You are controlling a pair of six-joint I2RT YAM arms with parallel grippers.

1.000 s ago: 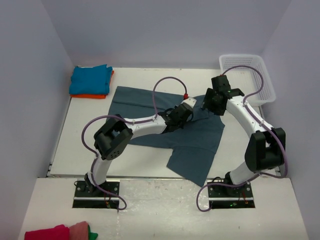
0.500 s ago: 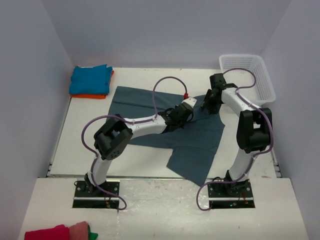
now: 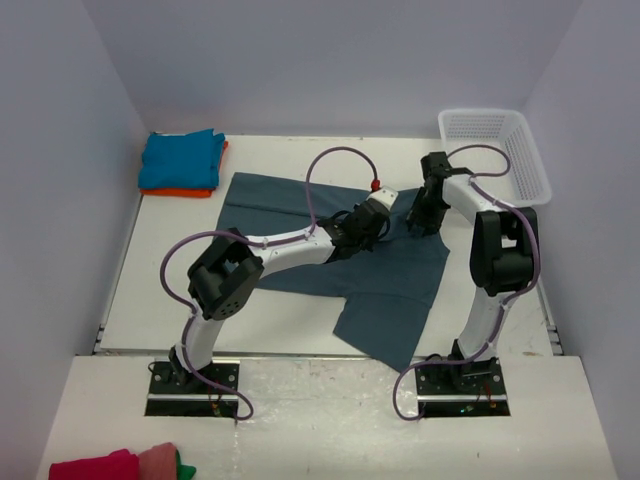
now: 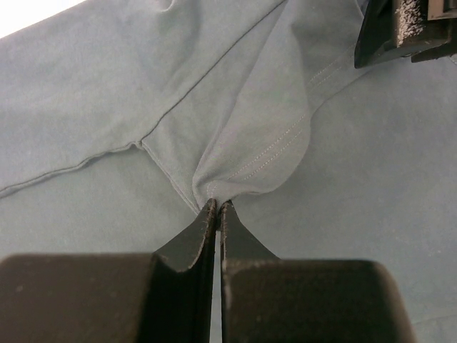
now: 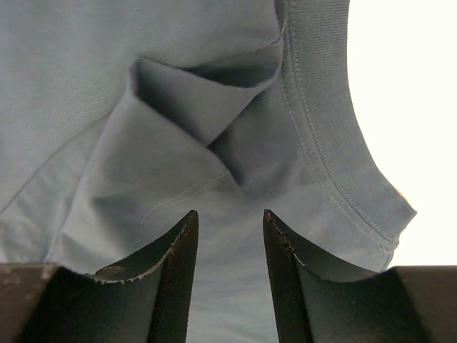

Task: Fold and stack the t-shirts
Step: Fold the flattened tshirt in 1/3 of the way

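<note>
The slate-blue t-shirt (image 3: 340,250) lies spread across the middle of the table. My left gripper (image 3: 368,222) is shut on a pinched-up fold of it (image 4: 235,164), and the cloth rises in a peak from the fingertips (image 4: 207,211). My right gripper (image 3: 420,214) is just to the right, pressed down on the shirt beside its ribbed collar (image 5: 321,143). Its jaws stand apart with wrinkled cloth (image 5: 178,107) beneath and between them. The right gripper's black body (image 4: 403,28) shows close by in the left wrist view. The turquoise t-shirt (image 3: 180,158) lies folded on the orange t-shirt (image 3: 188,192) at the far left.
A white mesh basket (image 3: 498,150) stands at the far right corner. Red and pink cloths (image 3: 115,465) lie off the table at the near left. Bare white table (image 5: 400,93) shows beyond the collar.
The right arm has swung in and brought its gripper down onto the shirt by the collar, with its jaws narrowing. The left gripper has shifted slightly away with the pinched fold.
</note>
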